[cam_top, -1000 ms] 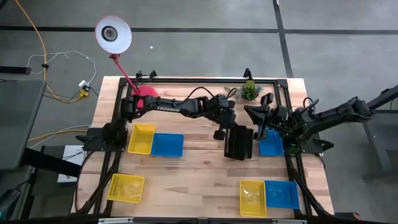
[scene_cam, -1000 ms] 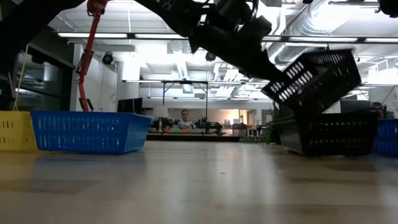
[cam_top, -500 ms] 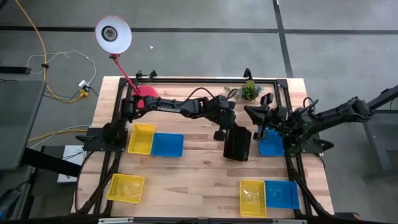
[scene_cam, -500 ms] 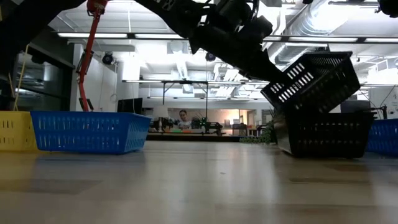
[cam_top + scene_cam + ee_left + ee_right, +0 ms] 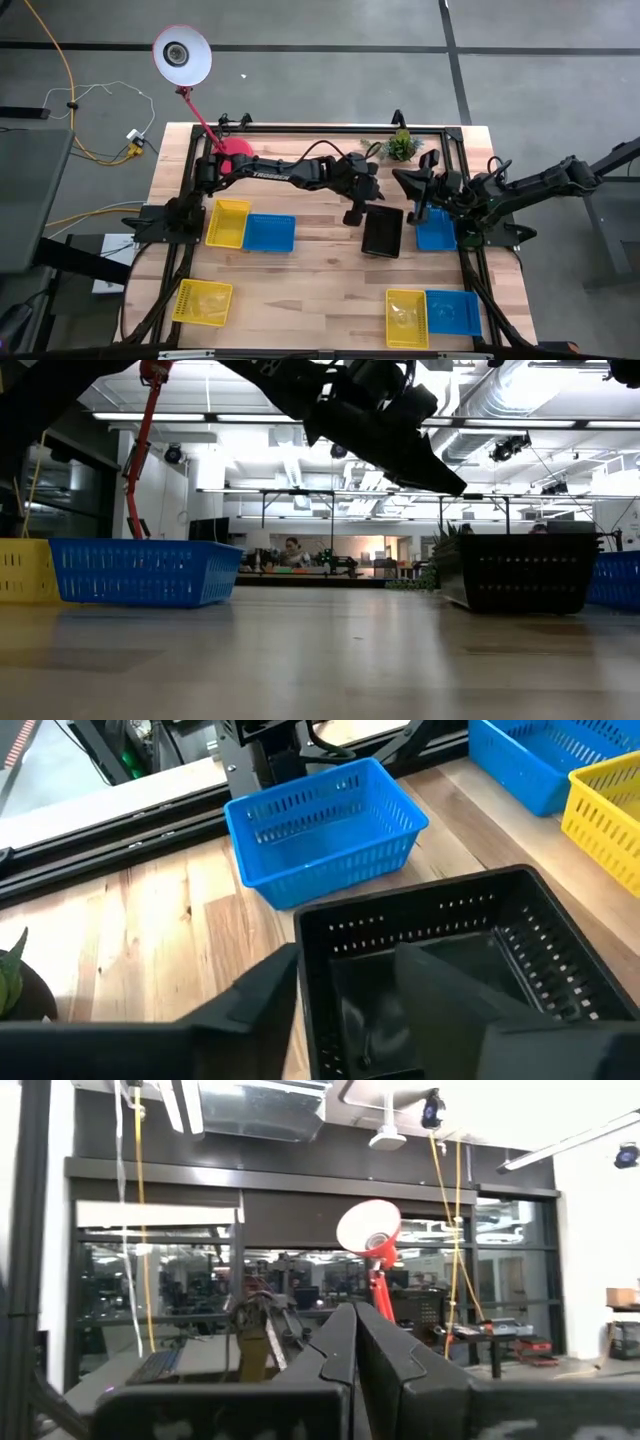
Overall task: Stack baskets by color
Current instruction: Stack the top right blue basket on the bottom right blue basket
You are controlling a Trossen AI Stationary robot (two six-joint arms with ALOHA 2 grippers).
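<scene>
We see the black slotted plastic basket (image 5: 383,232) sitting level in the middle of the table, nested on another black one, so in the low view (image 5: 522,572) the two look like one dark box. One second ago the upper basket was tilted on the edge of the lower one, and now it has dropped flat into it.

The left gripper (image 5: 362,197) is just above the far rim of this stack. In the left wrist view its dark fingers (image 5: 265,995) stand apart on both sides of the basket rim and they hold nothing; before, they were pinching the basket wall.

Just beside the black stack, toward the right side, is a bright blue mesh basket (image 5: 436,229). The right gripper (image 5: 432,190) waits over the table's right edge, near that blue basket, and its two fingers (image 5: 352,1350) are pressed together with nothing between them.

The table (image 5: 320,290) is of pale wood planks with a black frame. On it we also see a yellow basket (image 5: 228,222) touching a blue basket (image 5: 269,232), a lone yellow basket (image 5: 203,301), and a yellow and blue pair (image 5: 432,316) at the near edge. A small green plant (image 5: 402,146) and a red desk lamp (image 5: 182,55) stand at the far edge. Behind is a large workshop room with ceiling lights.
</scene>
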